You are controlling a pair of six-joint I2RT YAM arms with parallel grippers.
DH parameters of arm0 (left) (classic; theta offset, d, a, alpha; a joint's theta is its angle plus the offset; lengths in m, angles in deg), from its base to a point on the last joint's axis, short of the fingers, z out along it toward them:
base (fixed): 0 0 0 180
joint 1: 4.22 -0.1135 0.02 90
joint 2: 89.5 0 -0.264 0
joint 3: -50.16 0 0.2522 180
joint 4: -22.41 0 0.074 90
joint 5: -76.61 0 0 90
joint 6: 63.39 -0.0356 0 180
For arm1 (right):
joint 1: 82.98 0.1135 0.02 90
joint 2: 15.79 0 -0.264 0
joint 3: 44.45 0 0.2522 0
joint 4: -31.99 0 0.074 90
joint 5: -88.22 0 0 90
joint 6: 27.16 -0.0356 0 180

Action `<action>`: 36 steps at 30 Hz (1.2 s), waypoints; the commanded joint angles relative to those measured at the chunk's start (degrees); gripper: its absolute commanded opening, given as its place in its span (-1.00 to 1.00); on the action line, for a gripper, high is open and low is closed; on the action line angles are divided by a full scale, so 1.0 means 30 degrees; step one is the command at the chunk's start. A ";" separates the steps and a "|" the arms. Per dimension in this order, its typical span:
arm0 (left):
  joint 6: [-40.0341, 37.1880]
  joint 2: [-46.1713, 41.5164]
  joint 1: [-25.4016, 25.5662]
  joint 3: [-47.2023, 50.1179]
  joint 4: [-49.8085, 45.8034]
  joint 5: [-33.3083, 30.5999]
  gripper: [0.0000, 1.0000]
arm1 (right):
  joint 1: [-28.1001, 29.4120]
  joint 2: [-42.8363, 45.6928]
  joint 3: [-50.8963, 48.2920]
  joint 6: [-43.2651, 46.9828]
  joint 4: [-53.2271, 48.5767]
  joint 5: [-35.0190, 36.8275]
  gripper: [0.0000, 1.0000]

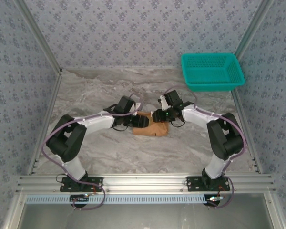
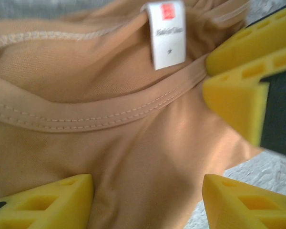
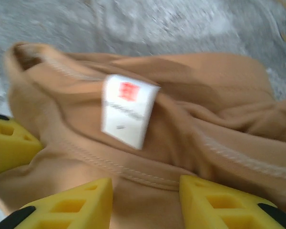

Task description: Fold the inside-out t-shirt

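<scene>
The inside-out t-shirt [image 1: 152, 129] lies as a small orange-tan bunch on the marble table between both arms. Its stitched collar [image 2: 100, 117] and white label [image 2: 167, 33] face up. My left gripper [image 2: 148, 200] hovers right over the cloth below the collar, jaws part open, fabric lying loose between the yellow fingertips [image 2: 52, 200]. My right gripper [image 3: 145, 200] comes from the opposite side, open, its fingertips [image 3: 219, 202] straddling the collar seam just below the label [image 3: 128, 109]. The two grippers nearly touch: the right one's yellow fingers [image 2: 243, 81] show in the left wrist view.
A teal mesh basket [image 1: 212, 71] stands at the back right of the table [image 1: 95, 90]. Patterned walls and metal frame rails enclose the left, right and far sides. Bare marble surrounds the bunched shirt.
</scene>
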 commanded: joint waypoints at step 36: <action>0.0364 -0.3999 0.1795 0.0310 -0.1661 -0.3239 0.29 | -0.0853 0.5518 -0.4358 -0.0909 -0.0164 -0.2177 -0.18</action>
